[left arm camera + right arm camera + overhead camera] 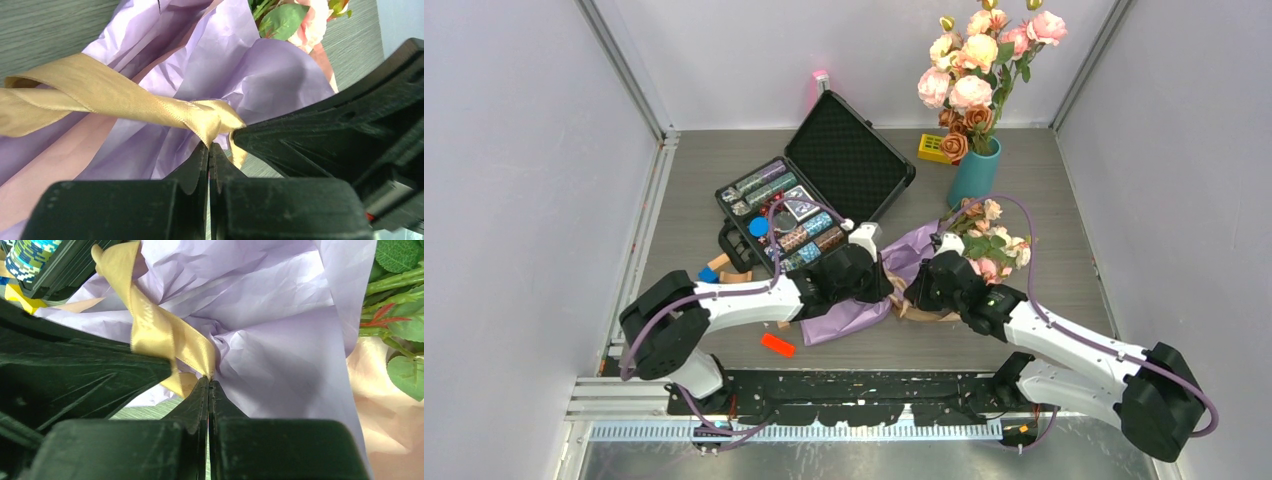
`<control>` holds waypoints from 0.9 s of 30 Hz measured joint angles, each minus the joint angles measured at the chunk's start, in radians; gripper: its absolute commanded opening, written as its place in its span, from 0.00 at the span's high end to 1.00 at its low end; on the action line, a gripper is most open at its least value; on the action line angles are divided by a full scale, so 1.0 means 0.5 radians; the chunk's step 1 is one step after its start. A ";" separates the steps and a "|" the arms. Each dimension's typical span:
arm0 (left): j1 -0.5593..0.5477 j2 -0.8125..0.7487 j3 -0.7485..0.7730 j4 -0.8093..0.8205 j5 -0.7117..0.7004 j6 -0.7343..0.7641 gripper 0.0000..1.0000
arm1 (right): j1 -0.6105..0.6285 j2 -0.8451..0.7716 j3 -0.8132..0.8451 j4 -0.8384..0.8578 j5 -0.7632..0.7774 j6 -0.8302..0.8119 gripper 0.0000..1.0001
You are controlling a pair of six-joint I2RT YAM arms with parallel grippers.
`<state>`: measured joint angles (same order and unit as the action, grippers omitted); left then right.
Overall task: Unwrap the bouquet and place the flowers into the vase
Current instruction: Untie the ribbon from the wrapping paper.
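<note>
Both arms meet over the bouquet (864,312); it lies across the middle of the table (714,165), right in front of you, paper tail toward the left arm and the flowers (994,250) poking out toward the vase (974,175); that lie puts the tie midway, where each arm can reach it.

Your left gripper (209,146) has its fingers pressed together, pinched on the tan ribbon (125,100) just at the knot; your right gripper (208,381) is likewise closed tight, nipping the same ribbon from the opposite side, where it bites into the crinkled lilac paper (270,305); the two sets of fingers sit almost touching, each showing dark in the other's wrist view.

Two holds on one bow make sense, I'd say; pull apart and the knot should slip, one hold alone would only drag the bundle.

The wrap is not yet off, so you're early in the job; mind that the paper doesn't tear or the stems slide out sideways.

The vase stands well back at the right and already holds a bigger bunch of roses (974,75); the open case (844,160) sits near your left arm, so watch your elbow.
</note>
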<state>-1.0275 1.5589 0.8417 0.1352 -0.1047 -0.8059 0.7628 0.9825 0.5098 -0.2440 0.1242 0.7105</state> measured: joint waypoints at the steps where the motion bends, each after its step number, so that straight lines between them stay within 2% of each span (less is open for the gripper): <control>1: 0.000 -0.022 -0.001 -0.019 -0.008 0.000 1.00 | 0.000 -0.001 0.000 -0.002 0.010 0.000 1.00; 7: 0.062 -0.298 -0.035 -0.113 0.017 0.005 1.00 | 0.001 -0.088 0.001 -0.117 0.156 0.020 1.00; 13: 0.378 -0.561 -0.057 -0.301 0.331 0.029 1.00 | 0.001 -0.364 0.002 -0.323 0.342 0.108 1.00; 21: 0.792 -0.595 0.169 -0.923 0.723 0.320 1.00 | 0.001 -0.578 -0.062 -0.554 0.451 0.263 1.00; 27: 1.020 -0.525 0.413 -1.220 0.890 0.535 1.00 | 0.001 -0.723 -0.101 -0.716 0.516 0.339 1.00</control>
<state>-0.5175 1.2964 1.0481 -0.4747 0.3405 -0.5385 0.7631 0.6209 0.4595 -0.6018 0.3820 0.8799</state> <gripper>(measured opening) 0.009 0.020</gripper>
